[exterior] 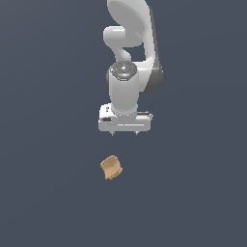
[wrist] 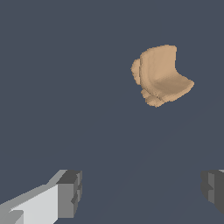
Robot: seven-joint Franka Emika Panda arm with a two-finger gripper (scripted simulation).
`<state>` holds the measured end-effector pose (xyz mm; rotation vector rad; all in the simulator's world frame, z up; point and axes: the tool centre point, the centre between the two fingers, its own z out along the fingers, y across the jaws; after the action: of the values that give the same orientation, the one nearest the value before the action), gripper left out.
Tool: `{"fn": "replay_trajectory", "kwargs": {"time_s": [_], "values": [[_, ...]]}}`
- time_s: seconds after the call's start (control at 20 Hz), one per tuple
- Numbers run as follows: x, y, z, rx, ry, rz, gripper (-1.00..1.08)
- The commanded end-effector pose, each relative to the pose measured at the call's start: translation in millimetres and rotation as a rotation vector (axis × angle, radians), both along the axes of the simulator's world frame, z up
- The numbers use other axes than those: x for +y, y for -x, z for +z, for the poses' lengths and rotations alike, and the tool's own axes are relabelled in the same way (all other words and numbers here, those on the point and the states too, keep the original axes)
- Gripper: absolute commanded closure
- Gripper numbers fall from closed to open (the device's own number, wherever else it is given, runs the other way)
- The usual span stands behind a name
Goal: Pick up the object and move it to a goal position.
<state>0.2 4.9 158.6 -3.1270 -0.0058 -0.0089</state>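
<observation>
The object [exterior: 111,167] is a small tan-orange lump with ridged lobes along one side, lying on the dark grey floor. In the wrist view the object [wrist: 160,75] shows a curved, cupped face. My white gripper [exterior: 125,133] hangs above and behind it in the exterior view, slightly toward that view's right, and does not touch it. Its two dark fingertips [wrist: 70,192] stand far apart with only bare floor between them, so the gripper [wrist: 140,189] is open and holds nothing.
The white arm [exterior: 128,58] rises behind the gripper toward the exterior view's top. A uniform dark grey surface [exterior: 193,193] lies all around the object, with no other objects or edges in sight.
</observation>
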Motion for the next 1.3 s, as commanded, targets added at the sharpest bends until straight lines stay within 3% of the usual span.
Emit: {"fn": "replay_trajectory", "kwargs": {"time_s": [0.0,0.75,1.25], "values": [[0.0,0.0,0.0,0.000,0.000,0.000,-0.92],[-2.6,0.0,0.4,0.004,0.009,0.037,-0.92],[-10.3,-22.8,-9.9,0.004,0.013,0.119,-0.92]]}}
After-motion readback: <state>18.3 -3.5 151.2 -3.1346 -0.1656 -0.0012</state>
